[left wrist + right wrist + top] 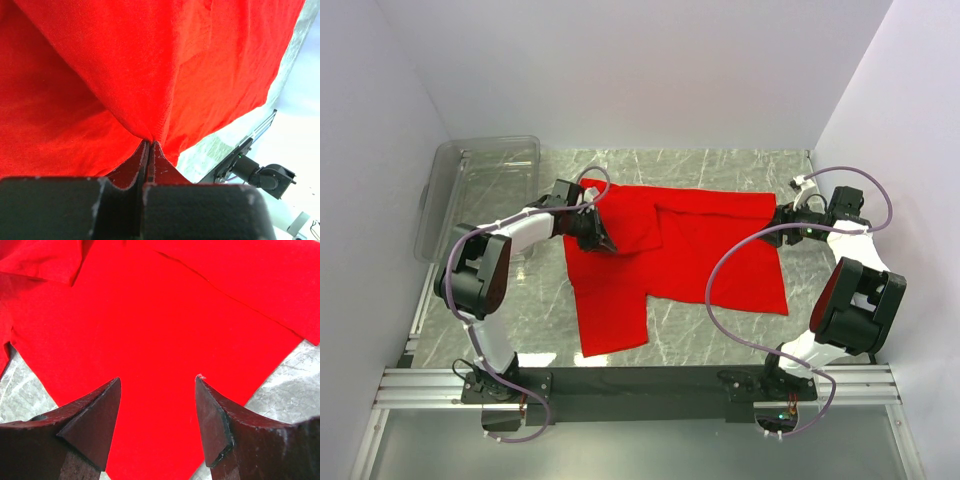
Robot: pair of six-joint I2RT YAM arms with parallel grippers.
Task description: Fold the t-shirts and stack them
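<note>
Marble table (535, 300) underneath: the left gripper (603, 240) is clenched on a pinch of the shirt (700, 255), which spreads from its tips toward the right gripper (782, 215), gaping empty over the cloth's edge. One flap looks folded; most folding and the stacking seem left.

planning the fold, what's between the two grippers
Only the red t-shirt on the table, seen in the top view; left gripper shut on it, right gripper open.

Marble table (535, 315) with t-shirt (690, 250), bin (485, 175)
</note>
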